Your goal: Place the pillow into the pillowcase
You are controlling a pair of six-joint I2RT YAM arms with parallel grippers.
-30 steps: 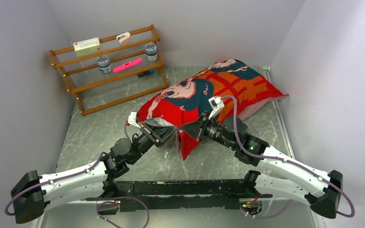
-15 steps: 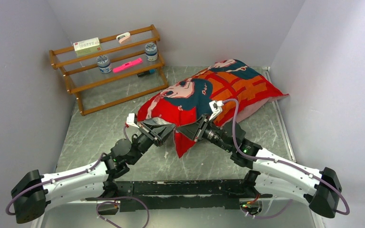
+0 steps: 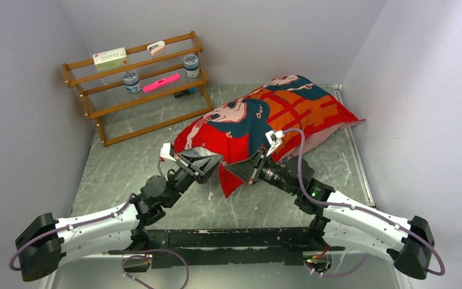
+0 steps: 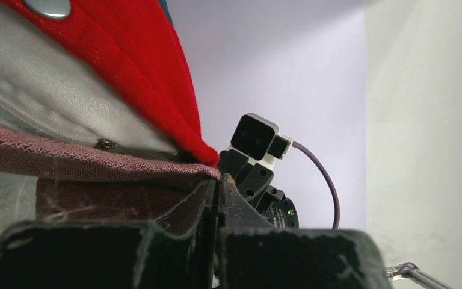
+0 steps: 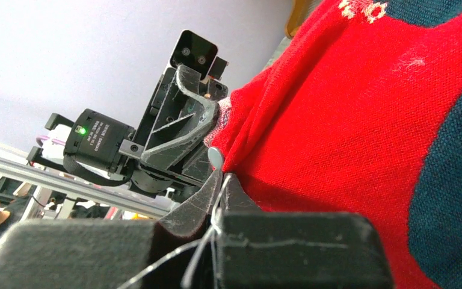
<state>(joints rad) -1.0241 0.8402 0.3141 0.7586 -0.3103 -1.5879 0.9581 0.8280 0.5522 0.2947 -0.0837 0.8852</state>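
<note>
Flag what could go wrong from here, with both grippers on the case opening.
1. The left gripper and right gripper each pinch only a thin edge of the pillowcase; a tug could slip it free.
2. The white pillow shows at the open mouth, so it may creep back out.
3. The two grippers sit very close together and could bump.

Overhead camera is looking down from behind, while both wrist cameras [image 4: 254,136] are closely facing each other across the pillowcase [image 3: 277,108].
</note>
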